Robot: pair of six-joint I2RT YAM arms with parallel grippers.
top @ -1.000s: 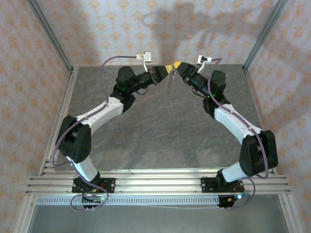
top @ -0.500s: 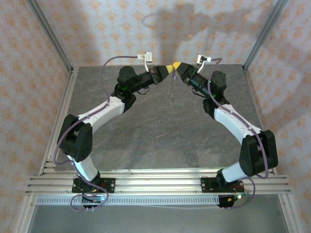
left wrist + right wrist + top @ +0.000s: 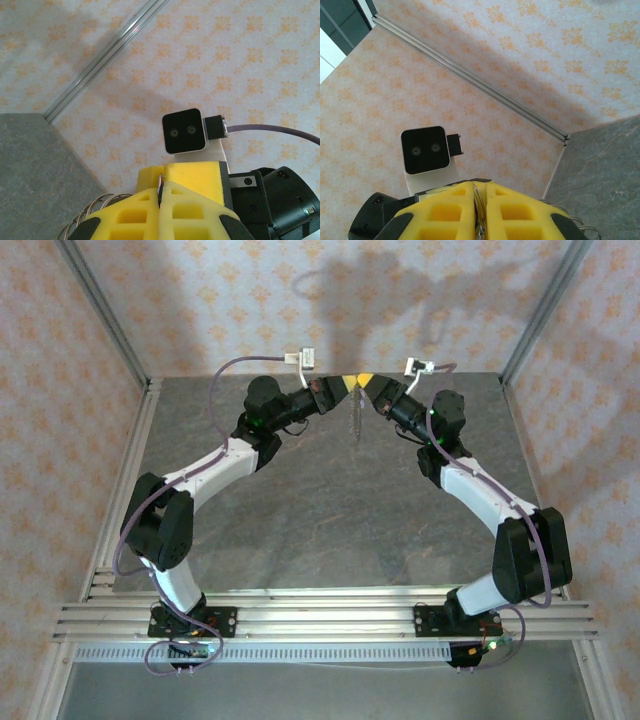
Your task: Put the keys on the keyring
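- From above, my left claw (image 3: pixel 349 382) and my right claw (image 3: pixel 367 380) meet tip to tip, raised over the far middle of the grey surface (image 3: pixel 330 510). The keyring (image 3: pixel 357 416) hangs straight down from where they meet, clear of the surface.
- In that overhead view the hanging part is a thin pale streak, too small for me to tell the key from the ring's fringe.
- My left wrist view is closer. A thin metal loop (image 3: pixel 159 181) of the ring sits right at the seam of my yellow fingers (image 3: pixel 205 205), and a fan of wire coils (image 3: pixel 92 215) pokes out at their lower left.
- My right wrist view shows the other side. Ring wire (image 3: pixel 479 200) is pinched in the seam between that claw's yellow fingers (image 3: pixel 455 192), with more coils at the lower right.
- Each wrist view looks straight at the other arm's wrist camera (image 3: pixel 185 131), a black square face with two lenses on a white mount, against the orange-patterned wall (image 3: pixel 240 60).
- Count: two arms, two claws, two wrist cameras, one keyring. I cannot pick out a key.
- Left claw: closed tight, fingers pressed together on the ring's wire.
- Right claw: nearly closed, also gripping the ring.
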